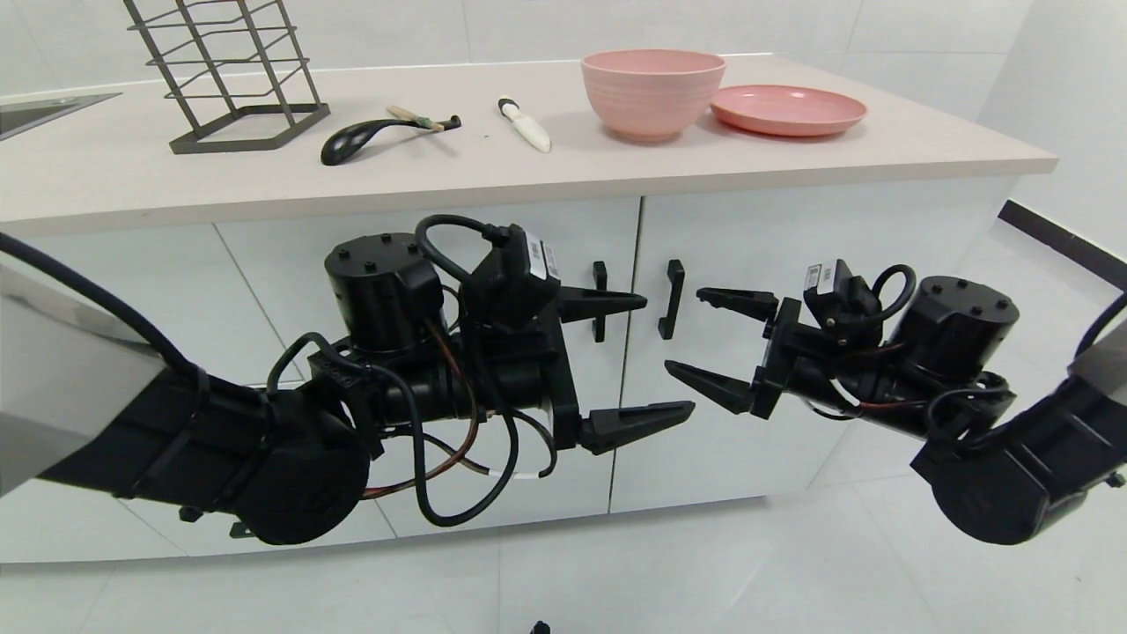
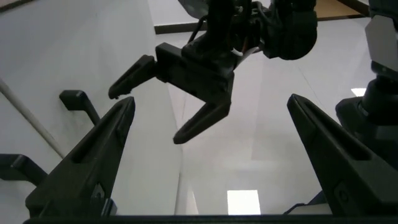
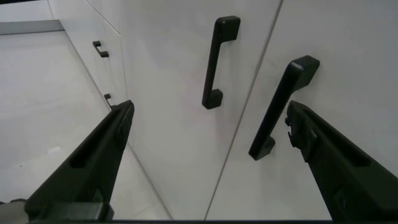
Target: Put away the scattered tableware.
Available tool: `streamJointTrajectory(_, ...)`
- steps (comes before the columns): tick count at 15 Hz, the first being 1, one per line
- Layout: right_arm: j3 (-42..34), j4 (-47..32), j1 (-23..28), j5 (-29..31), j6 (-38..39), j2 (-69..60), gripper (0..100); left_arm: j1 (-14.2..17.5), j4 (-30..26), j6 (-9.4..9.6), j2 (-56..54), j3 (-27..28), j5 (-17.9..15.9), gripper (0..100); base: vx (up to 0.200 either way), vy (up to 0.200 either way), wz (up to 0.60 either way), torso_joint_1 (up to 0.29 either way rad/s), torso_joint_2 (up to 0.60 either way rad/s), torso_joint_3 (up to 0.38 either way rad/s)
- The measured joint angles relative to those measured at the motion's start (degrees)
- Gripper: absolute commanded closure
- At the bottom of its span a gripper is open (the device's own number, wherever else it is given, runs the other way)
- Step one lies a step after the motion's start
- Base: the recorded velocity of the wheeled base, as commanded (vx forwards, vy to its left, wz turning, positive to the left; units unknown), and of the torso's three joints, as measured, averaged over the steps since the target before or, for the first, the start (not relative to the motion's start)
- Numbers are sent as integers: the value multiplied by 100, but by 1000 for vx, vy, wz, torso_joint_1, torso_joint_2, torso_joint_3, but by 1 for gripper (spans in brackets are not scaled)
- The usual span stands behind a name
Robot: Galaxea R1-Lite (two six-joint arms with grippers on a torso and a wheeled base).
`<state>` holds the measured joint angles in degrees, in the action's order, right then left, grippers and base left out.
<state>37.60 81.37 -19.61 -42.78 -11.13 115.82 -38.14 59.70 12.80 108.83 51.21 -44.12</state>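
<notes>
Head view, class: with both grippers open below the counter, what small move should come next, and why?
Probably move the right gripper left to its cabinet door handle, to open the door: both it and the left gripper hang open before the cabinet doors, below the countertop, and the door handles are close to their fingers.

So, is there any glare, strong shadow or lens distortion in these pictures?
Head view: the counter edge bows slightly, as with a wide lens; soft shadows beside the pink bowl. Left wrist view: a bright rectangular reflection on the glossy surface. Right wrist view: even light on the cabinet doors.
</notes>
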Motion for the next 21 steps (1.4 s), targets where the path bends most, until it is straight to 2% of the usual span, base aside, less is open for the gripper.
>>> streamJointTrajectory(3,289,6,10,-9,0,240,0,41,29,-27,5,-157,-2,0,0,0,0,0,0,0)
streamJointTrajectory(5,367,9,24,-20,0,339,0,63,54,-165,-22,-288,52,0,0,0,0,0,0,0)
streamJointTrajectory(8,474,24,29,-41,-2,422,0,69,232,-196,-26,-306,44,0,0,0,0,0,0,0)
streamJointTrajectory(10,634,50,29,-52,5,501,0,105,312,-295,-32,-310,57,0,0,0,0,0,0,0)
streamJointTrajectory(15,859,73,-6,-301,-9,772,0,218,842,-519,68,-216,62,0,0,0,0,0,0,0)
streamJointTrajectory(21,925,107,-48,-686,-22,901,0,265,963,-541,317,41,73,0,0,0,0,0,0,0)
